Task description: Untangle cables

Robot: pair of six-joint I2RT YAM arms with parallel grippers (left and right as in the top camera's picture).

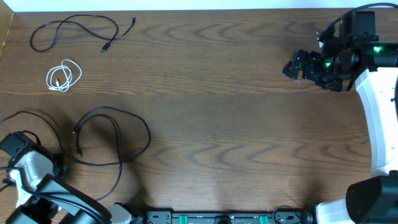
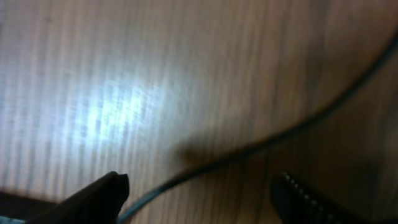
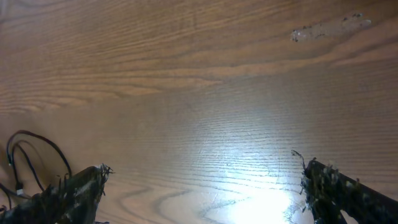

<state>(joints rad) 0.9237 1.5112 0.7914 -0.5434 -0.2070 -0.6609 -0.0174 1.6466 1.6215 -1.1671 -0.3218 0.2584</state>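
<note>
Three separate cables lie on the left of the wooden table. A thin black cable (image 1: 74, 28) loops at the far left corner. A short white coiled cable (image 1: 63, 76) lies below it. A long black cable (image 1: 115, 137) makes a big loop at the front left. My left gripper (image 1: 13, 146) is open at the front left edge, low over a stretch of black cable (image 2: 249, 149) that runs between its fingers (image 2: 199, 199). My right gripper (image 1: 292, 65) is open and empty at the far right; its fingers (image 3: 202, 186) frame bare wood, with black cable loops (image 3: 31, 155) far off.
The right arm's white body (image 1: 376, 118) runs down the right edge. The left arm's forearm and wrist fill the front left corner. A black rail (image 1: 224, 218) with green parts lies along the front edge. A smudge (image 3: 329, 28) marks the wood.
</note>
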